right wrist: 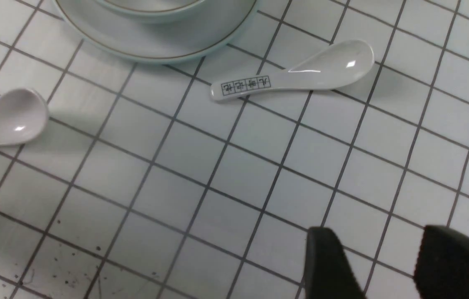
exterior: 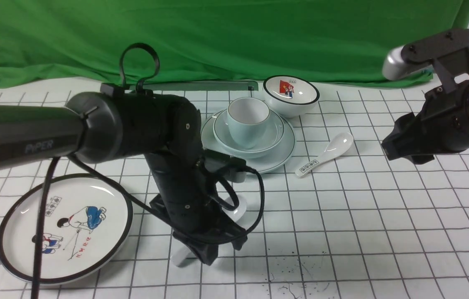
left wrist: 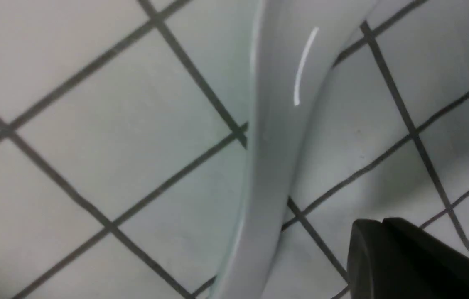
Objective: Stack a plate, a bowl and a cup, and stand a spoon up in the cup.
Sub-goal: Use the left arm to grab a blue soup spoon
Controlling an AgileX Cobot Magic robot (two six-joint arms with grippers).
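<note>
- The spoon (exterior: 237,211) lies flat on the gridded table (exterior: 363,228), near the front centre. It is well apart from the stack and is not in the cup.
- Its scoop end shows on the far side of the left gripper (exterior: 208,251). Its handle end shows on the near left side.
- The plate (exterior: 285,154) sits on the table beyond the spoon, at centre.
- The bowl (exterior: 275,132) rests upright on the plate.
- The cup (exterior: 246,128) stands upright in the bowl.
- The left arm enters from the left and bends down at the wrist. Its gripper tips meet the table across the middle of the spoon.
- The jaws of the left gripper are drawn together. In the left wrist view the dark fingers (left wrist: 404,257) show beside the handle with grid between them. Whether the handle is pinched cannot be told.
- The right gripper (right wrist: 381,234) hangs above the right side of the table, angled down. Its fingers stand apart with only grid between them.
- A second spoon with a printed handle (exterior: 325,155) lies just right of the plate, apart from it.
- A black-rimmed white bowl with a red picture (exterior: 290,97) sits tilted behind the stack.
- A large black-rimmed plate with cartoon children (exterior: 64,228) lies at front left.
</note>
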